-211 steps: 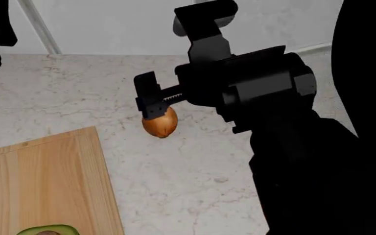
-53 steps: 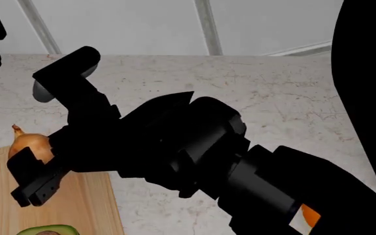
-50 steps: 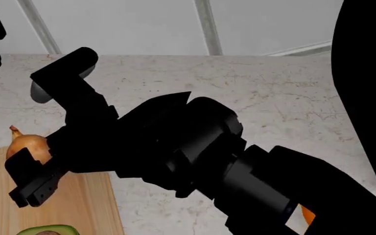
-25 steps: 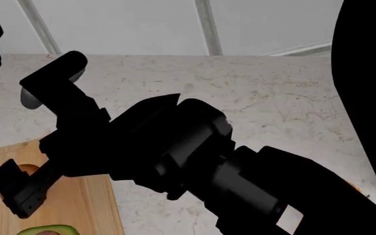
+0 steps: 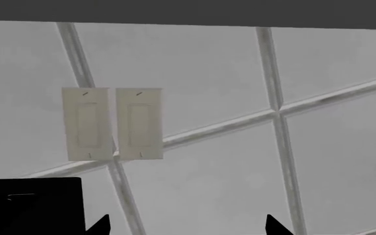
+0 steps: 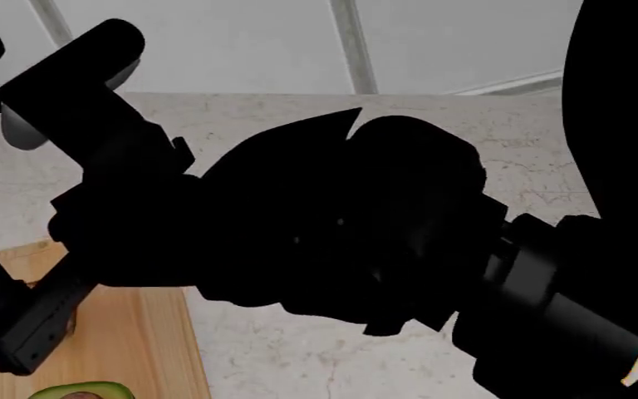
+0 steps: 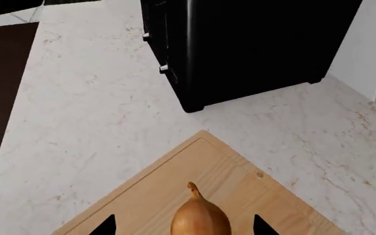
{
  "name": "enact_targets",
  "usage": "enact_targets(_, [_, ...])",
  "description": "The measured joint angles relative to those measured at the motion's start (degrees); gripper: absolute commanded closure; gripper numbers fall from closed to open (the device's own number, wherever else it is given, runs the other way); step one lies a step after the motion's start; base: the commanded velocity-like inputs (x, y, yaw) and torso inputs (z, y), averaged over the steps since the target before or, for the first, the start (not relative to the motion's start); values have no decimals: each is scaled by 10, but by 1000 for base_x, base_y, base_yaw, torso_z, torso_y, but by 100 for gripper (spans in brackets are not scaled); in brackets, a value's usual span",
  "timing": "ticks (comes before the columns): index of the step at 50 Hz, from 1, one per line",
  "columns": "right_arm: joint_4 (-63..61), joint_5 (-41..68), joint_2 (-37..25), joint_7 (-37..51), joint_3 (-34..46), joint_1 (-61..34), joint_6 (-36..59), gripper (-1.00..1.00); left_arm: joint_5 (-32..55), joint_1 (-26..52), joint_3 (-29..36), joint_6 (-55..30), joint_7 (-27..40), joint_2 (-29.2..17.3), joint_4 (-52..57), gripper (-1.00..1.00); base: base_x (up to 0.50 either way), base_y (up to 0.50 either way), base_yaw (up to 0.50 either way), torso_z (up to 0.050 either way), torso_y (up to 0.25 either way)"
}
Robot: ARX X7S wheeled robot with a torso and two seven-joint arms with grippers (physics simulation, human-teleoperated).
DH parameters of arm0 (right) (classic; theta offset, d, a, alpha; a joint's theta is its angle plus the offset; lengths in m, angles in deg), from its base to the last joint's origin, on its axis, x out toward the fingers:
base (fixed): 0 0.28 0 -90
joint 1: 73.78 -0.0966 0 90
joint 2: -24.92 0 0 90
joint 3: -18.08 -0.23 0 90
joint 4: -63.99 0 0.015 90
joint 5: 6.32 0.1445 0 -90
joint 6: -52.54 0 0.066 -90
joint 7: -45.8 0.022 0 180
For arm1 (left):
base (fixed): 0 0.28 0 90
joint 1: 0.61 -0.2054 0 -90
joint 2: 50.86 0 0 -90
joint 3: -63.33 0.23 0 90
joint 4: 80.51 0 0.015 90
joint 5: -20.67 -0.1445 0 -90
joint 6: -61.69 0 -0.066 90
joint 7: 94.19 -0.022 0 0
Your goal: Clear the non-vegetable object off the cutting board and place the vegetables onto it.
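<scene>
Over the cutting board (image 7: 240,186), the right hand (image 7: 182,226) stands wide around the upright onion (image 7: 200,218).

Marble counter under a tiled wall

Pale veined counter (image 7: 96,112), grey-grouted white wall tiles (image 5: 207,83), two switch plates (image 5: 113,124), perhaps a black appliance (image 7: 253,44).

Marble counter (image 7: 96,112) carries cutting board (image 7: 240,181), black appliance (image 7: 240,44).

One onion (image 7: 201,219), one avocado (image 6: 76,391) half, one board (image 7: 227,181), poss. more hidden.
</scene>
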Motion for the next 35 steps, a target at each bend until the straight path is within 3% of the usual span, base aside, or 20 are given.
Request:
enact_targets(20, [-193, 165, -116, 185, -59, -101, 66, -100, 16, 9, -5, -12, 12, 2, 9, -100, 0, 0, 0, 0, 0])
enact_targets(35, [-322, 294, -203, 353, -101, -167, 50, -100, 29, 9, -7, -17, 19, 3, 21, -100, 0, 0, 0, 0, 0])
